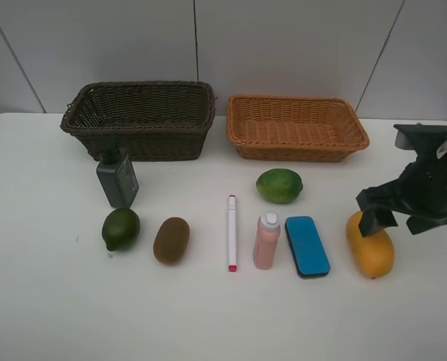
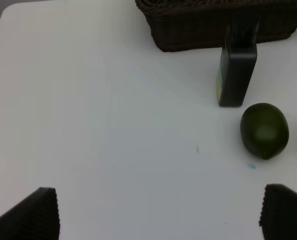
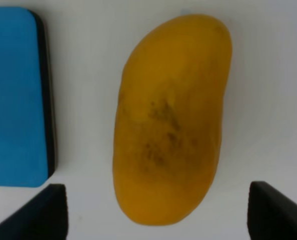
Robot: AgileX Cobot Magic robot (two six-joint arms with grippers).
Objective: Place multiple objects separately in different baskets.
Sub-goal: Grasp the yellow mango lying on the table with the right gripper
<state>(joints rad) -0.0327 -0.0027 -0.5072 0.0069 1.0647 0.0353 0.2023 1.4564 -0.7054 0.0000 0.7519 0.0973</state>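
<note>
wicker fills the back of your high view: a dark brown basket (image 1: pixel 141 139), the deeper one, and a tan basket (image 1: pixel 299 150), the shallower, side by side on the white table (image 1: pixel 50 301). a dark green bottle (image 1: pixel 118 180) stands just before the dark one's front wall. nearer the camera lies a row: a dark green fruit (image 1: pixel 121 229), a fuzzy brown kiwi (image 1: pixel 171 240), a slim white marker (image 1: pixel 232 232) pink at both tips, a pink bottle (image 1: pixel 267 241) with a white cap, a flat blue eraser (image 1: pixel 307 246) with rounded corners, and an oblong orange mango (image 1: pixel 372 252). a paler green fruit (image 1: pixel 279 186) sits between the row and the tan basket. your right gripper (image 1: pixel 396 222) hangs over the mango's far end and hides part of it.

from the left wrist, your left gripper (image 2: pixel 153 215) shows two ribbed black fingers (image 2: pixel 23 215) spread wide over bare table, holding nothing; the boxy bottle and the glossy dark fruit lie ahead, apart from it.

from the right wrist, the fingers stand apart on either side of the mango's end, table showing between each and the smooth, brown-speckled skin. the eraser's black edge lies just beside the mango, not touching.
</note>
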